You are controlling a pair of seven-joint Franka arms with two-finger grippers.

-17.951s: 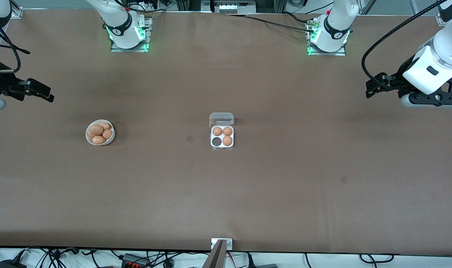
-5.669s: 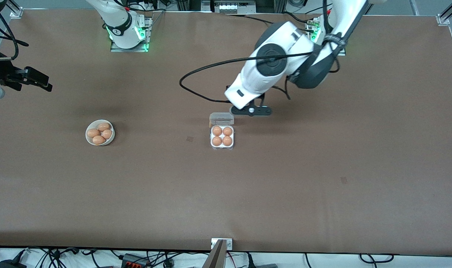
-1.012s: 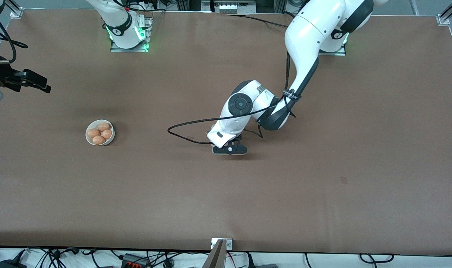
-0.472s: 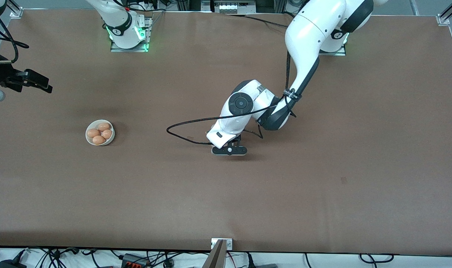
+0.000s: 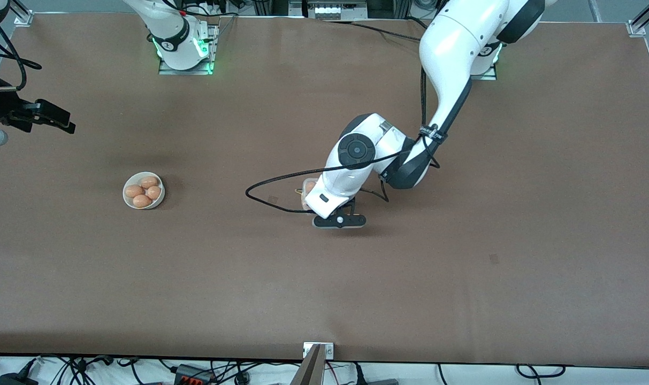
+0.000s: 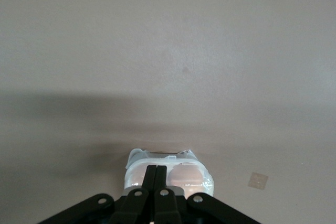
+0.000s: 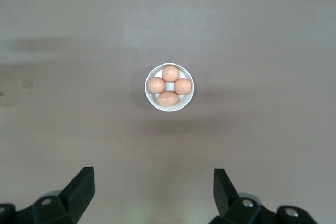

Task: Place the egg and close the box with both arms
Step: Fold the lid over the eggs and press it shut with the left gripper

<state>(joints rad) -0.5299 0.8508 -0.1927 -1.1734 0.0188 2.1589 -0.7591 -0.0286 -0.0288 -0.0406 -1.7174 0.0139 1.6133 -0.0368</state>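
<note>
The box [image 5: 307, 191] stands mid-table, almost wholly hidden under the left arm's wrist. In the left wrist view the box [image 6: 189, 172] has its clear lid down over the eggs. My left gripper [image 5: 336, 218] is shut and empty, and its fingers [image 6: 157, 174] lie over the lid; I cannot tell if they touch it. My right gripper [image 5: 46, 120] hangs open and empty over the right arm's end of the table, and its arm waits. Its open fingers [image 7: 79, 187] show in the right wrist view.
A round white bowl [image 5: 143, 190] with several brown eggs sits toward the right arm's end of the table, also in the right wrist view [image 7: 169, 86]. A small square patch [image 5: 272, 199] marks the table beside the box. The left arm's black cable [image 5: 260, 190] loops low there.
The box's lid, upright 5.7 s ago, is now down. In the last second the left wrist has shifted a little toward the left arm's end, uncovering an edge of the box. The right arm has not moved.
</note>
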